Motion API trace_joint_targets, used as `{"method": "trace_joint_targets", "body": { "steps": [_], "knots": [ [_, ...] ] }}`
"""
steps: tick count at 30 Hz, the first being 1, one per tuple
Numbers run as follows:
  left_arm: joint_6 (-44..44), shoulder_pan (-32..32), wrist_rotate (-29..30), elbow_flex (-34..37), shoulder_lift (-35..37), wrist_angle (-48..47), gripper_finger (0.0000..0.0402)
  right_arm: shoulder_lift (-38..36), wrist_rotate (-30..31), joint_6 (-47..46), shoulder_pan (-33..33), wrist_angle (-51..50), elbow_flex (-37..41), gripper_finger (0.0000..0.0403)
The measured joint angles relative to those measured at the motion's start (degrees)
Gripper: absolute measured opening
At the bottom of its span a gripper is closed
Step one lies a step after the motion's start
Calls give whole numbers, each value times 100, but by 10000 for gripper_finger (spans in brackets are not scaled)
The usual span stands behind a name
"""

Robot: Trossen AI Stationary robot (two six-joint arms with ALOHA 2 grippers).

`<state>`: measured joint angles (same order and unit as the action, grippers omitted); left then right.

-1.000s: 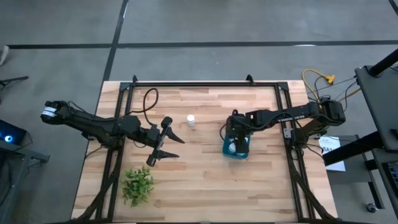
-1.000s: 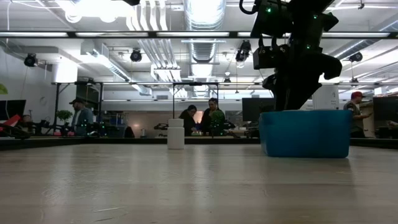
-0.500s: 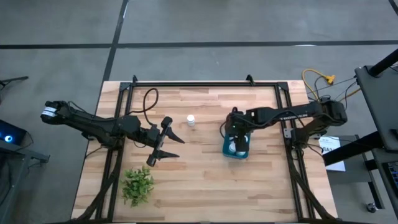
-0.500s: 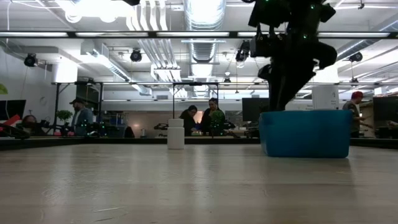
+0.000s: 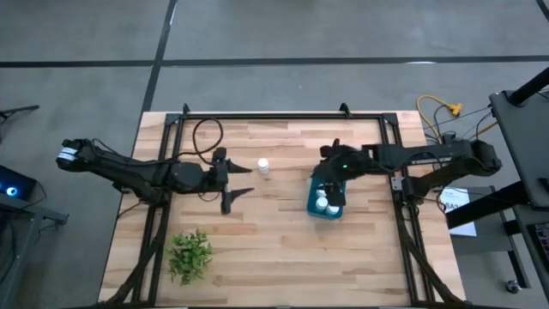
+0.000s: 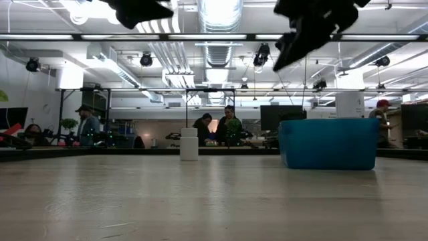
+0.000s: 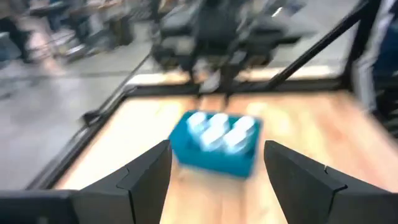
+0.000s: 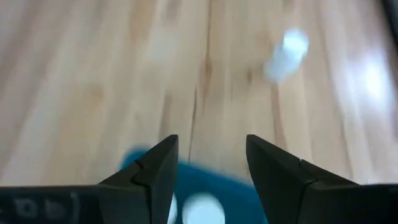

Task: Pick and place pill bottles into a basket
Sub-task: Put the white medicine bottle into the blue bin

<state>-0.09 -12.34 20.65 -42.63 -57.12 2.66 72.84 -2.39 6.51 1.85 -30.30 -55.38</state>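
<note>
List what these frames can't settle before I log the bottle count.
- Count inside the basket: in the high view the right gripper overlaps its far end; bottles inside are small white blobs.
- Low view: the basket's wall hides its contents entirely.
- Left wrist view: motion blur merges the caps in the basket; the left gripper is open.
- Right wrist view: the lone bottle on the table is blurred; any label is unreadable.
</note>
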Motion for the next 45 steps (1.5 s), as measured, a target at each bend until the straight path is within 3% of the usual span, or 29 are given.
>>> {"method": "trace_joint_targets", "body": {
  "steps": [9, 14, 21, 29, 45],
  "knots": [
    [373, 38, 224, -588, -148, -1326, 238, -700, -105, 223, -139, 2049, 454, 176],
    [696, 248, 536, -678, -308, -1741, 238, -696, -124, 442, -237, 2842, 629, 177],
    [1156, 769, 321, -825, -775, -2234, 238, -586, -327, 530, -394, 4249, 1046, 177],
    [1304, 1583, -647, -1305, -1518, -2648, 238, -376, -398, 595, -499, 4567, 1141, 178],
    [1873, 2706, -1565, -1863, -2951, -2988, 238, -308, -409, 697, -497, 4563, 1135, 178]
  ]
}}
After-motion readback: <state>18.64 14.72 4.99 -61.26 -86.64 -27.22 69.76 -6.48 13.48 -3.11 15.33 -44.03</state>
